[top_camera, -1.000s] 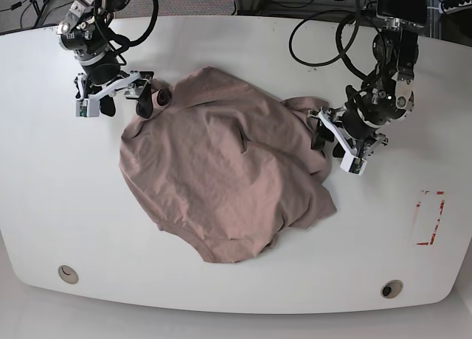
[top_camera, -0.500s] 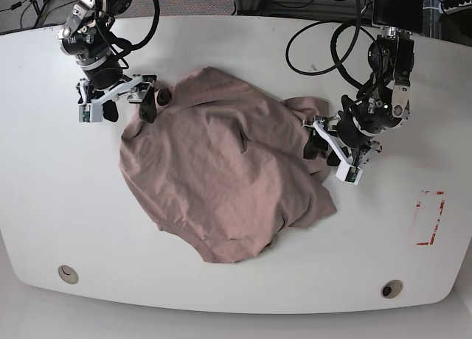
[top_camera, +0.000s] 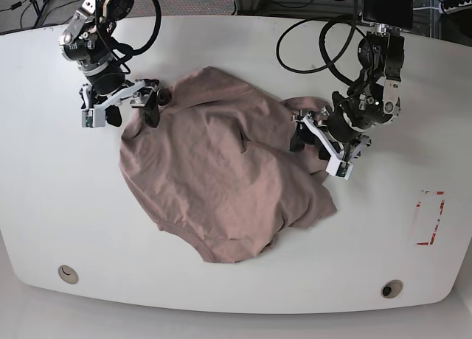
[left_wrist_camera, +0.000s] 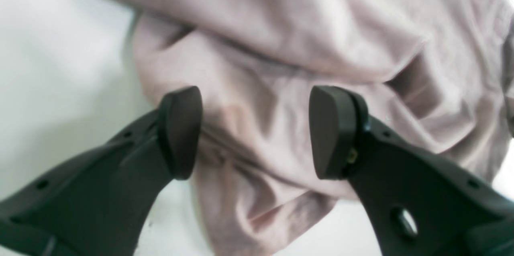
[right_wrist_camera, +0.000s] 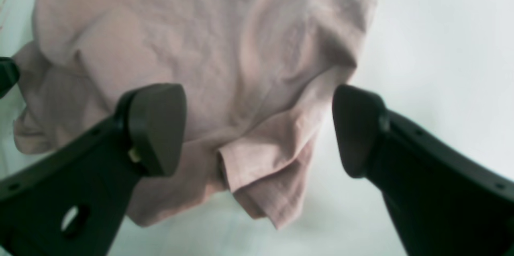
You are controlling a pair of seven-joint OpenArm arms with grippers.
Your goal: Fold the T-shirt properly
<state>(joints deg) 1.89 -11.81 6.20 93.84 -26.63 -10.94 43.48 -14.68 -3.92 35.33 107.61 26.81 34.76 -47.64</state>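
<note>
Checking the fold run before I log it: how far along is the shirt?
Done: nothing folded; the shirt lies crumpled on the table. In hand: both arms sit at its edges with jaws apart, gripping nothing, the left gripper over a bunched side fold, the right gripper over a loose corner. Left: grasp, spread flat, then every fold.

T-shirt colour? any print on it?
The T-shirt is plain dusty pink-brown, no print visible. Shows best in the base view.

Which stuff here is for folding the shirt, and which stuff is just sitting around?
For the job:
T-shirt, crumpled on the table
left claw, open at a bunched edge
right claw, open at a corner

Just sitting around:
red outline on the table
cables at the back
</note>
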